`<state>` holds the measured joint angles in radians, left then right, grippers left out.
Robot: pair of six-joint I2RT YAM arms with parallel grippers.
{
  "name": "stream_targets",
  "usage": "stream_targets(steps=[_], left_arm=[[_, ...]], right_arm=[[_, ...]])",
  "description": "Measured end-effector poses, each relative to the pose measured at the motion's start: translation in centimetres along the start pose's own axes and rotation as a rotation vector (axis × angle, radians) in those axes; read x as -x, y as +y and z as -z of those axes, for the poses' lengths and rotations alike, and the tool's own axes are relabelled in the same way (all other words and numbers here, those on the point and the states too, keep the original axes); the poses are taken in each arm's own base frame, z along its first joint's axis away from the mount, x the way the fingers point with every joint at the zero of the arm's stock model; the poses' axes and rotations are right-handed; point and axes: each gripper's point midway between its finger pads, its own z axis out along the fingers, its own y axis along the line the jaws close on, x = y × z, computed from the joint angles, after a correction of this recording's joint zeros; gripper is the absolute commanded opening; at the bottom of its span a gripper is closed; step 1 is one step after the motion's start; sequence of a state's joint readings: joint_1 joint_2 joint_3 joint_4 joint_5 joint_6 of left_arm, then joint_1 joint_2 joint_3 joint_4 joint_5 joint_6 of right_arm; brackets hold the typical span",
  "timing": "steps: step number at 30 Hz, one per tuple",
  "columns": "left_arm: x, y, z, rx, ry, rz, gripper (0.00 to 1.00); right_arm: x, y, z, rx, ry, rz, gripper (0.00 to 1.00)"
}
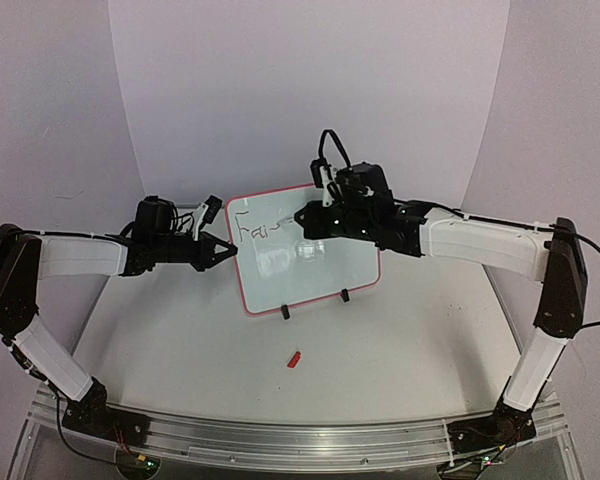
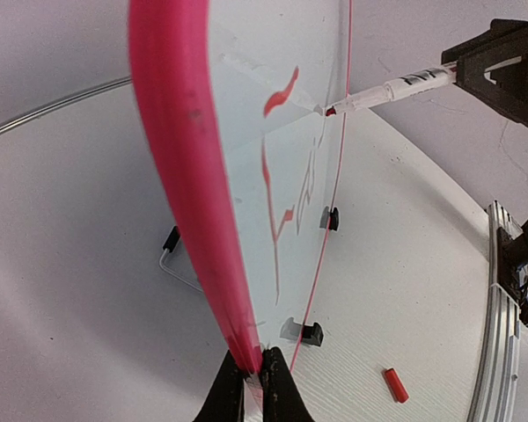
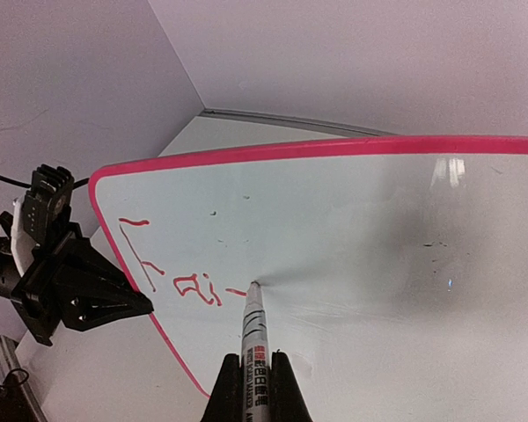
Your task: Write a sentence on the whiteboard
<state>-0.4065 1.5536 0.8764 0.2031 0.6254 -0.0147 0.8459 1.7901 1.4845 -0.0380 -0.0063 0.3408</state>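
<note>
The whiteboard (image 1: 315, 270) stands upright mid-table on two black feet, with a red-pink rim. Red strokes reading "Fai" and a short dash (image 3: 172, 272) sit at its upper left; the sentence goes no further. My left gripper (image 1: 230, 250) is shut on the board's left rim (image 2: 180, 176), its fingertips (image 2: 277, 387) pinching the edge. My right gripper (image 1: 305, 218) is shut on a white marker (image 3: 255, 338), whose tip touches the board just right of the dash. The marker also shows in the left wrist view (image 2: 396, 88).
A red marker cap (image 1: 294, 359) lies on the table in front of the board; it also shows in the left wrist view (image 2: 395, 385). White walls close the back and sides. A metal rail (image 1: 280, 435) runs along the near edge.
</note>
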Motion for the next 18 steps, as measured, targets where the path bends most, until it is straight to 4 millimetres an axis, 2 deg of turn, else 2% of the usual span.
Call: stream_targets(steps=[12,18], left_arm=[[0.0,0.0,0.0,0.0,0.0,0.0,0.0],[0.0,0.0,0.0,0.0,0.0,0.0,0.0]], right_arm=[[0.6,0.8,0.6,0.048,-0.002,-0.003,0.0],[2.2,1.4,0.7,0.058,-0.034,-0.001,0.0]])
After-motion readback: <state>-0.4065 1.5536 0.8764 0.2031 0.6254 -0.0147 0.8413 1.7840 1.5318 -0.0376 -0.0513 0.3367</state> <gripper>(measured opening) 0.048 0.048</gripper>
